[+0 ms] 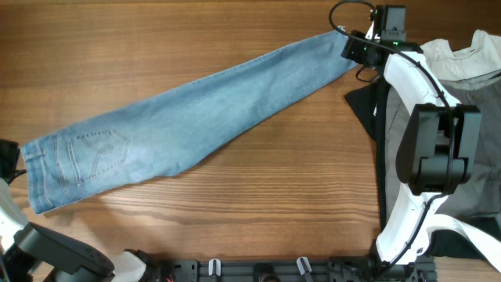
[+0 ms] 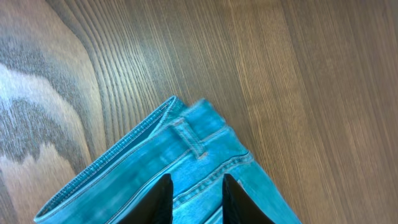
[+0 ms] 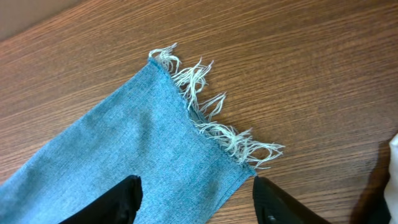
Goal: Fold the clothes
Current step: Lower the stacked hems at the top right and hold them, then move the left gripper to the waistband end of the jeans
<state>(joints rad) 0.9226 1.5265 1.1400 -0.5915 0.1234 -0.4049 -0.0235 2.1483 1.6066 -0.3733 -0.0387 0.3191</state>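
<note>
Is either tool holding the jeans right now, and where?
Right tool stands open over the jeans' frayed hem, holding nothing. Left tool at the waistband: cannot tell.

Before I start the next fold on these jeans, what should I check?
1. Jeans lie flat and straight on the table: ok.
2. Right hand open over the frayed hem, not gripping it: ok.
3. Left hand free of the waistband: cannot tell; jaws narrowly apart over denim.
4. Hem apart from the black garment: ok.
5. Back pocket facing up: ok.
</note>
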